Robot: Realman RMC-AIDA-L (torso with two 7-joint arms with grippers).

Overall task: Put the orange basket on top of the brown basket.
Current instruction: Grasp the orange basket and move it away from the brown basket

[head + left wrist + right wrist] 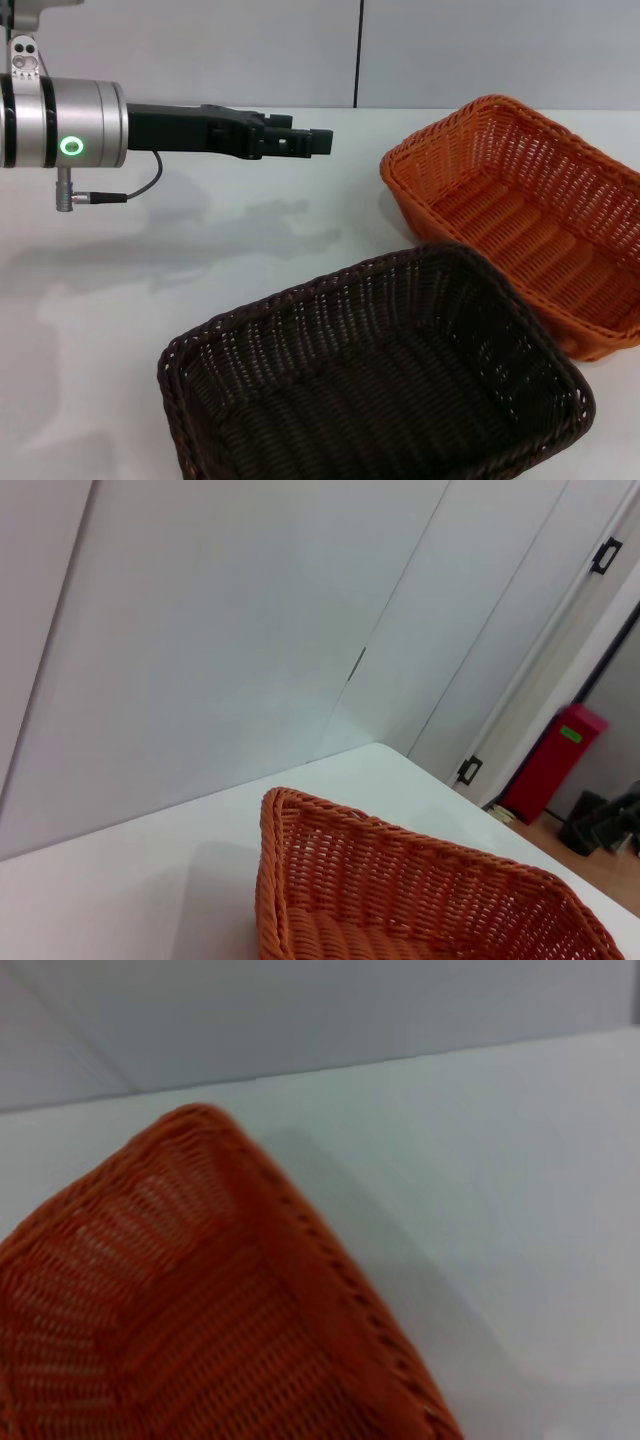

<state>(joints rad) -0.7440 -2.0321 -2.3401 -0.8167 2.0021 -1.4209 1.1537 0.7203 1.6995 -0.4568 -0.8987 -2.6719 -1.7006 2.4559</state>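
**Two baskets side by side, left arm held over the table**

In the head view, the brown basket (375, 375) sits on the white table (180, 270) at about 6 o'clock, nearest the robot, its inside bare. The orange basket (520, 215) stands at about 2 o'clock from it, farther back and towards the robot's right. The near long rim of the orange basket lies just beside the far right corner of the brown one; whether the two rims touch cannot be told. Both baskets rest flat on the table, neither stacked on the other.

The left gripper (318, 142) reaches in from 9 o'clock, held level above the table with its shadow cast on the surface below. Its tip points towards the orange basket but is well apart from it and holds nothing. How far its fingers are spread cannot be told from this side-on angle.

The left wrist view shows a corner and openwork wall of the orange basket (400, 890), with the wall panels (250, 630) behind the table and a red bin (550, 765) on the floor beyond.

The right wrist view looks closely down on a braided corner of the orange basket (200, 1310); the right gripper itself does not show in any view.
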